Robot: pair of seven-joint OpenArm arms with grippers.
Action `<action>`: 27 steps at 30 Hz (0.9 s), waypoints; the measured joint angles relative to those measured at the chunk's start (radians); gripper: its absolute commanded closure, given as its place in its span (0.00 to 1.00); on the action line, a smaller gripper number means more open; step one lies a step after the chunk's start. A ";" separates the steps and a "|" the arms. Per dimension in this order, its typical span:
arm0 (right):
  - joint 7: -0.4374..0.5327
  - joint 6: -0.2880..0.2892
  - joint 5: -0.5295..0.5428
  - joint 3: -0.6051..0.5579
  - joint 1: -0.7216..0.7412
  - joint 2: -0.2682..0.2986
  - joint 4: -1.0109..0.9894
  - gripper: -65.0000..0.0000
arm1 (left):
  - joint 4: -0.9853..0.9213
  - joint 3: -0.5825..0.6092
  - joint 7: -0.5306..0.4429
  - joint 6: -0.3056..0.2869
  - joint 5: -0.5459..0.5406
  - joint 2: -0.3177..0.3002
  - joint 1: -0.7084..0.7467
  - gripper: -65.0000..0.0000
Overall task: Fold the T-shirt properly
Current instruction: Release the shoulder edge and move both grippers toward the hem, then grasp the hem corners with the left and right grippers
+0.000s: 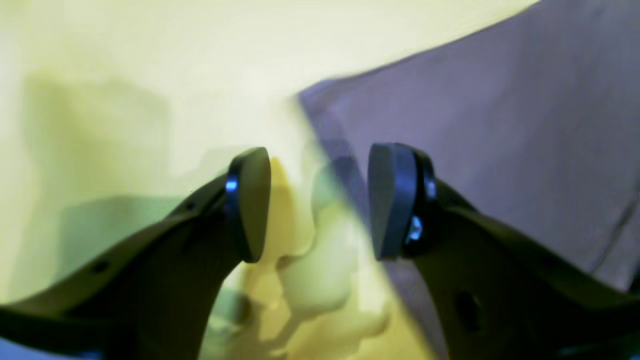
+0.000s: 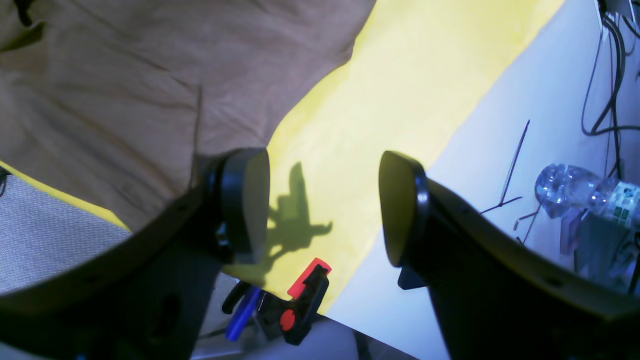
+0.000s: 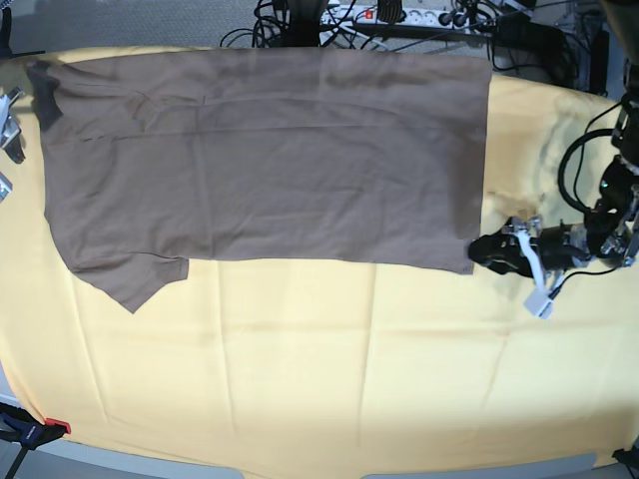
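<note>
Left wrist view: your left gripper [image 1: 320,202] has its fingers spread with a clear gap and nothing between them; one pad [image 1: 392,200] hangs over the corner edge of the T-shirt [image 1: 500,125], the other over the yellow cloth [image 1: 150,60] beside that edge. The view is blurred, and you cannot tell whether either pad touches fabric. Right wrist view: your right gripper [image 2: 325,205] is likewise parted wide and empty, over the yellow cloth [image 2: 400,90] just beside the T-shirt [image 2: 125,85]; a red-and-black clamp [image 2: 302,305] grips the cloth's edge, and a plastic bottle [image 2: 575,187] lies off the cloth, well apart from the T-shirt. Base view: the T-shirt [image 3: 270,160] lies flat on the yellow cloth [image 3: 319,379], one sleeve projecting at its lower left corner. Your left gripper [image 3: 482,249] sits at the T-shirt's lower right corner; the right gripper is partly in view at the left edge.
</note>
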 measured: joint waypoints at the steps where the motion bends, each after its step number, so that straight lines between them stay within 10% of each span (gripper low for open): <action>1: 0.000 0.000 0.000 0.000 0.000 0.000 0.000 0.44 | 0.000 -0.002 0.046 -0.001 -0.027 0.017 -0.001 0.50; 8: 0.047 -0.014 0.000 0.000 0.000 -0.002 0.000 0.44 | 0.004 0.000 0.338 -0.004 -0.262 0.084 -0.002 0.51; 13: 0.181 -0.011 0.001 -0.001 0.007 -0.101 -0.008 0.44 | 0.000 0.005 0.238 -0.003 -0.202 0.078 0.007 1.00; 18: 0.243 -0.007 -0.011 -0.020 0.196 -0.253 -0.092 0.44 | 0.000 0.005 0.084 -0.007 -0.008 0.087 -0.022 1.00; 27: 0.261 0.049 -0.003 -0.109 0.652 -0.433 -0.509 0.44 | -0.001 0.006 0.074 -0.002 0.026 0.100 -0.041 1.00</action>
